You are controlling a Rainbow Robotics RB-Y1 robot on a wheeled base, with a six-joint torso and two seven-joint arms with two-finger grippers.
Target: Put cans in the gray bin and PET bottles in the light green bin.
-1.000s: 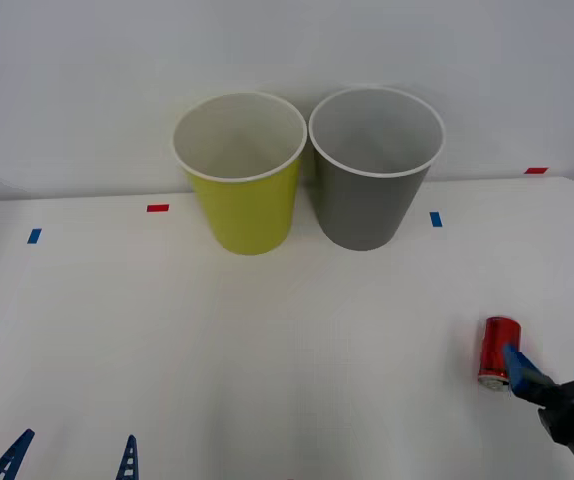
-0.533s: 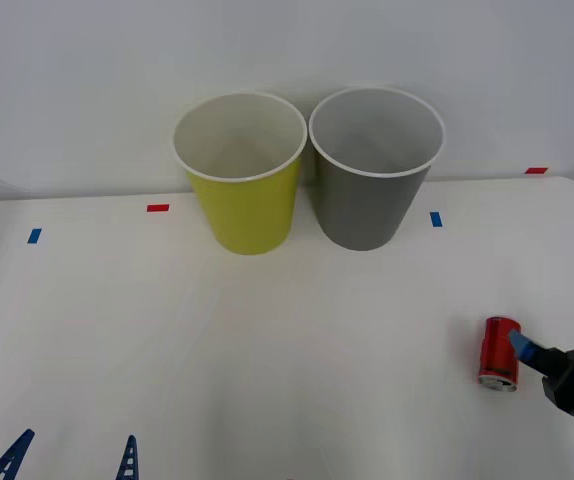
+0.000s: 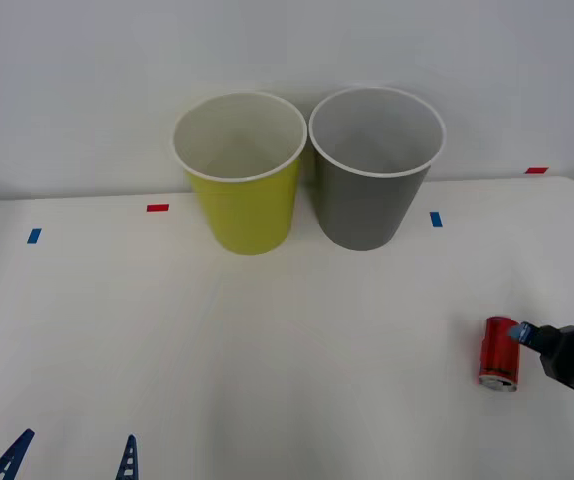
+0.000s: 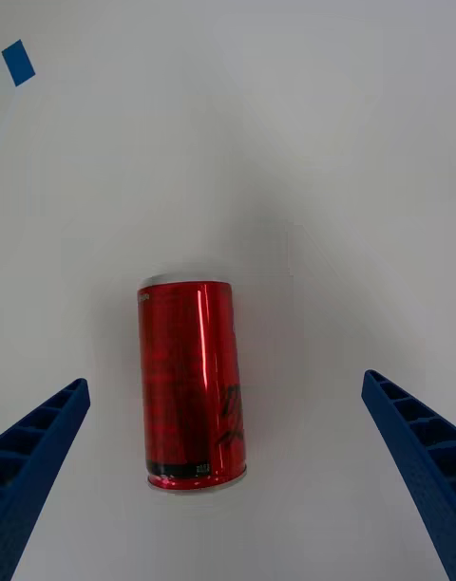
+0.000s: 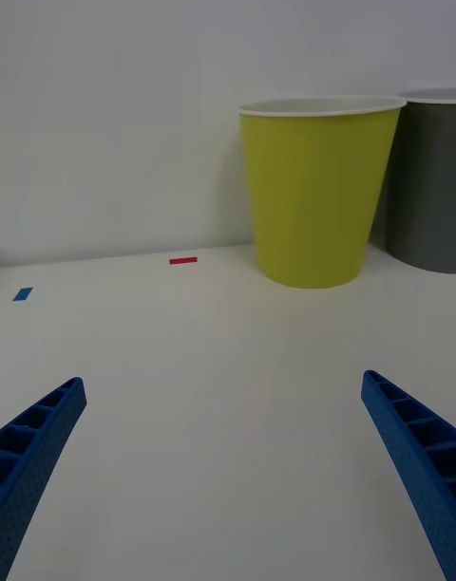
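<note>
From the front view, I am bringing my right gripper (image 3: 523, 332) in at the near right of the table (image 3: 267, 340), its blue tip just beside the can (image 3: 499, 353), because that can is what I judge needs lifting into the gray bin (image 3: 375, 165). The gray bin is standing upright at the far side, just beside the light green bin (image 3: 240, 170), both mouths facing up so things can be dropped in from above. My left gripper (image 3: 70, 458) is waiting at the near left edge, well apart from the work. In the right wrist view, I am holding my fingers (image 4: 43, 439) spread wide, one on each side of the can (image 4: 191, 383) and touching neither side, but still too high above it for closing them to catch it across its round body. The can is lying on its side on the bare table: small, glossy red with dark lettering and silver metal ends. In the left wrist view, my left fingers (image 5: 38, 434) are spread apart over bare table, holding nothing, facing the light green bin (image 5: 318, 192) with the gray bin (image 5: 427, 187) beside it.
</note>
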